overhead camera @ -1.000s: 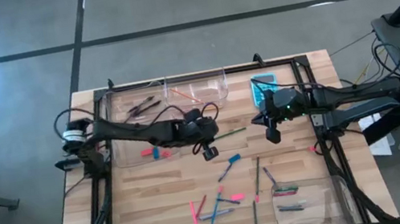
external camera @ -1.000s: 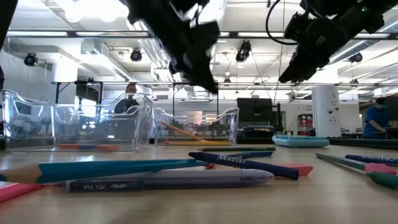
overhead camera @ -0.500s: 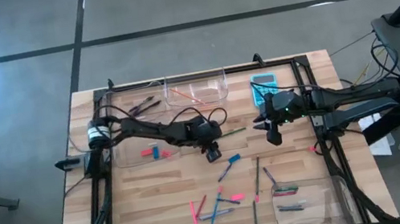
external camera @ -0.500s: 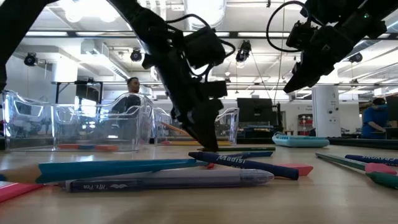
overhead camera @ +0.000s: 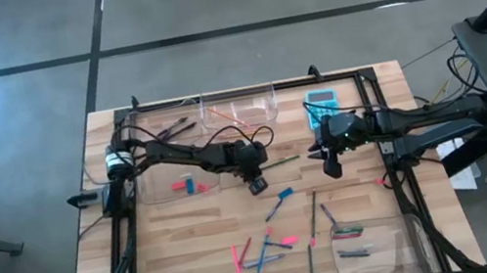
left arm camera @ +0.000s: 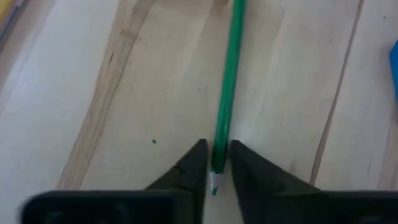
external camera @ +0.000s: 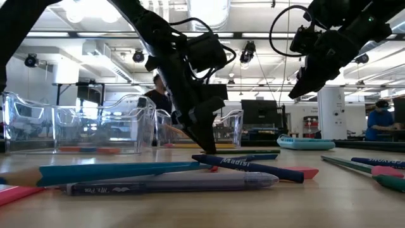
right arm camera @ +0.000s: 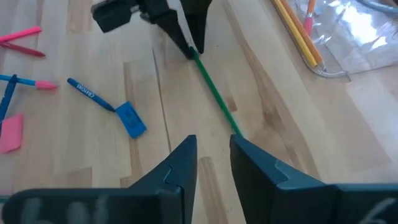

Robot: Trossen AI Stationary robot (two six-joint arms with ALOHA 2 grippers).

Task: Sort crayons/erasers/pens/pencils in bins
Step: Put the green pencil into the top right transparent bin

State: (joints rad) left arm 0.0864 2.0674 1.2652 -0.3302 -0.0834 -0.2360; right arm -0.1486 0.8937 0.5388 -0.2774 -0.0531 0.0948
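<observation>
left gripper has dropped to the table since a second ago and now has its fingers pinched on the near end of the green pencil; you can see the tip caught between them, though the pencil lies flat on the wood, not lifted. right gripper hovers over the pencil's far end, fingers slightly apart and holding nothing. you've moved from approach to grasp, so the next call is probably a lift toward the bins at the back. erasers: three sit in the left bin, while a blue one and a pink one wait on the table.
</observation>
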